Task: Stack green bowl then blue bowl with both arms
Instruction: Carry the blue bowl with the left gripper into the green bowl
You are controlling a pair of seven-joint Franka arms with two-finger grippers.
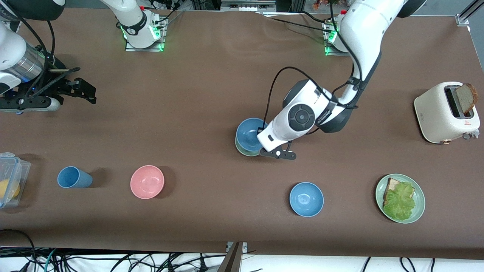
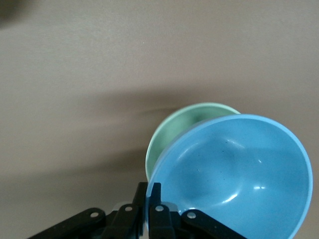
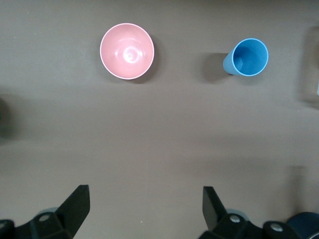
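Observation:
The steel-blue bowl is over the pale green bowl at the table's middle, set slightly off centre, so a crescent of green shows. My left gripper is shut on the blue bowl's rim. In the left wrist view its fingers pinch the blue bowl's edge, with the green bowl under it. I cannot tell whether the blue bowl rests fully in the green one. My right gripper waits open and empty above the table at the right arm's end, and is open in its wrist view.
A glossier blue bowl, a pink bowl and a blue cup stand nearer the front camera. A green plate with bread and lettuce and a toaster are at the left arm's end. A clear container is at the right arm's end.

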